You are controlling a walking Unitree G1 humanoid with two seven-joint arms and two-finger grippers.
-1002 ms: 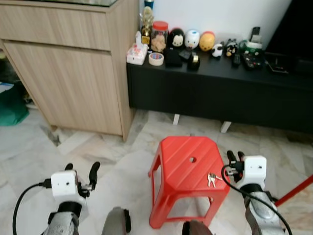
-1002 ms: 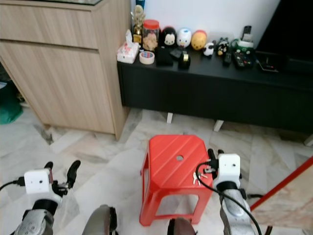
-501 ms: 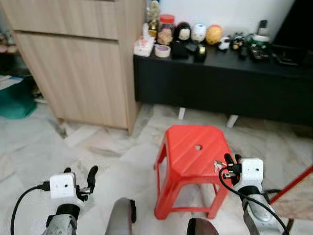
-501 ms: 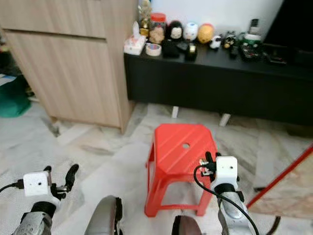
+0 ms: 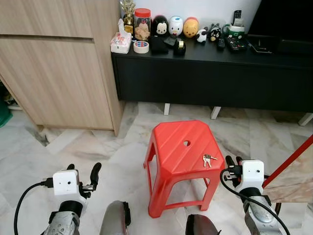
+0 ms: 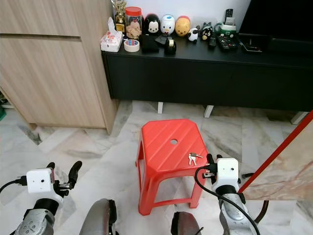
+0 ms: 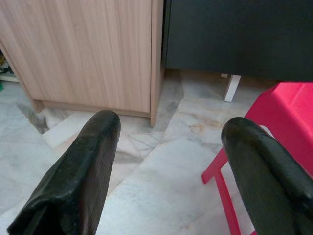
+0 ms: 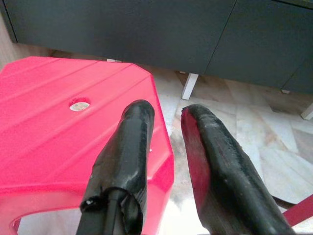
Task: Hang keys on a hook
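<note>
Keys, a small silver bunch (image 5: 209,158), lie on the red plastic stool (image 5: 176,147), at ten o'clock from the narrowly parted right gripper (image 5: 232,161); left gripper (image 5: 82,170) gapes wide.

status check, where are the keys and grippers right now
Left gripper open, low by the floor, idle. Right gripper narrowly open beside the red stool, holding nothing. Keys lie on stool top near its right edge. Path clear.
</note>
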